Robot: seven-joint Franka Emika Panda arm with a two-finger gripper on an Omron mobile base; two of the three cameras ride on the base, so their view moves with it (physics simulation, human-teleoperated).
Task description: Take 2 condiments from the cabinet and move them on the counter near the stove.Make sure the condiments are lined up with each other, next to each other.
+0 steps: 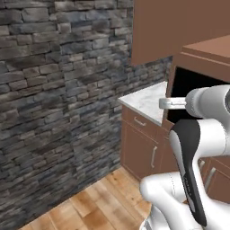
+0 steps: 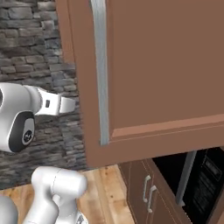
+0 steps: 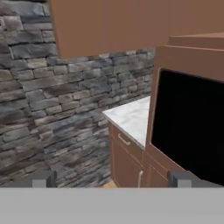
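Note:
My gripper [image 3: 113, 181] is open, its two dark fingertips [image 3: 43, 179] standing far apart with nothing between them. It hangs in the air short of the white marble counter [image 3: 129, 118], level with a tall brown unit. From the left base it shows as a pale hand [image 1: 162, 103] over the counter [image 1: 146, 101]; from the right base it points at the brown wall cabinet [image 2: 153, 65]. The cabinet [image 1: 179, 27] hangs above the counter with a door open [image 3: 131, 24]. The condiments are hidden, and the stove is out of view.
A dark stone wall [image 1: 58, 90] runs behind the counter. A tall brown unit with a black opening [image 3: 192, 127] stands right of the counter. Lower cupboards with silver handles [image 1: 139, 143] sit beneath. A black appliance [image 2: 205, 179] shows low right. Wooden floor [image 1: 90, 206] lies below.

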